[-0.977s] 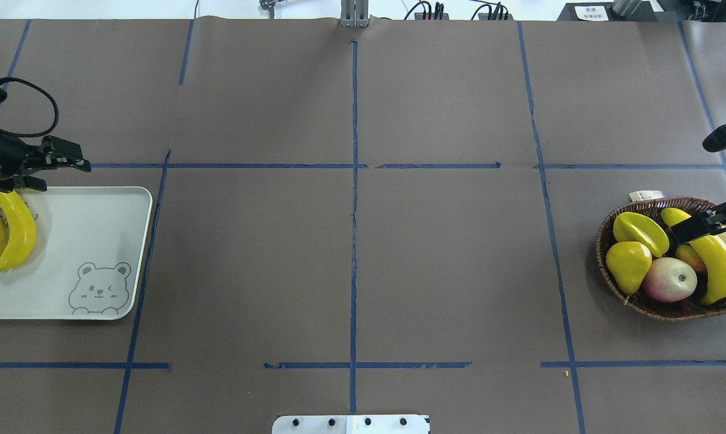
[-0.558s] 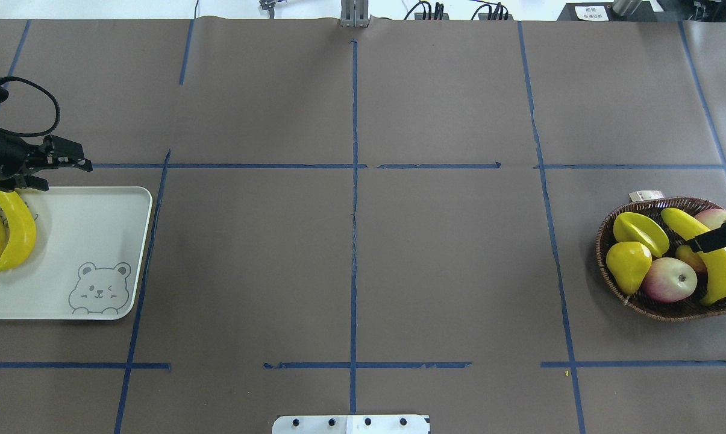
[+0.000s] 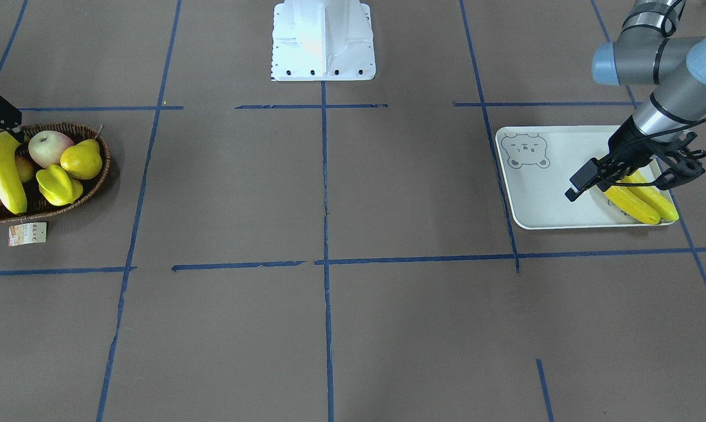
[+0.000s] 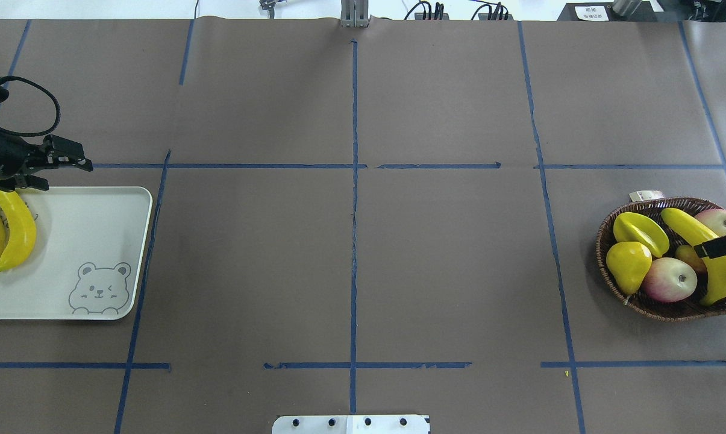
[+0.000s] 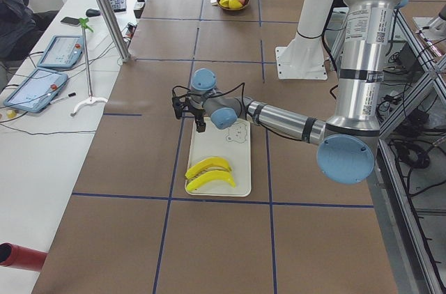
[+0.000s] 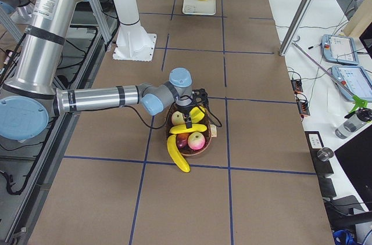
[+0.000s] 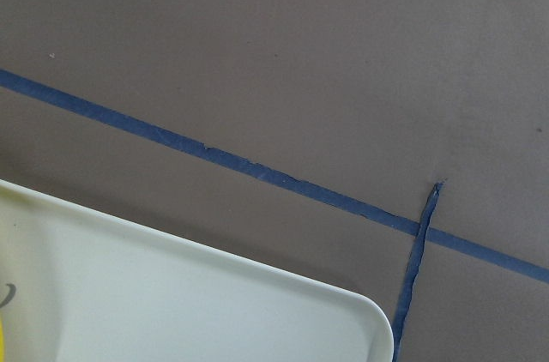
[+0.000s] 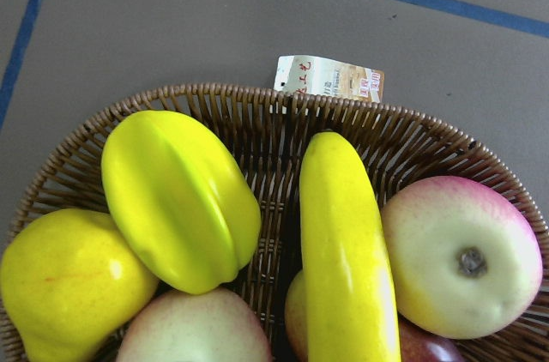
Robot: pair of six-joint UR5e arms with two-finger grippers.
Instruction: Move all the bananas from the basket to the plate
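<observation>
Halfway through the fruit transfer: two bananas are seen laid side by side on the plate, at the far end of the table from the basket. Two more are yet to be moved. One lies lengthwise in the basket between a starfruit and an apple; the other is draped over the rim on the near side in the right-end view.

The left gripper is held empty above the plate's far edge, its jaws spread wide. The right gripper is poised over the basket with nothing in it; its jaws are spread wide.

The third pick-up is judged to be in hand. It calls for the right gripper to be lowered astride the middle of the central banana, clear of the fruit on either side, and closed before the long carry towards the plate.

A paper tag with red print is fixed at the basket's rim, too small to be read. A bear face is drawn in one corner of the plate; no lettering there can be made out.
</observation>
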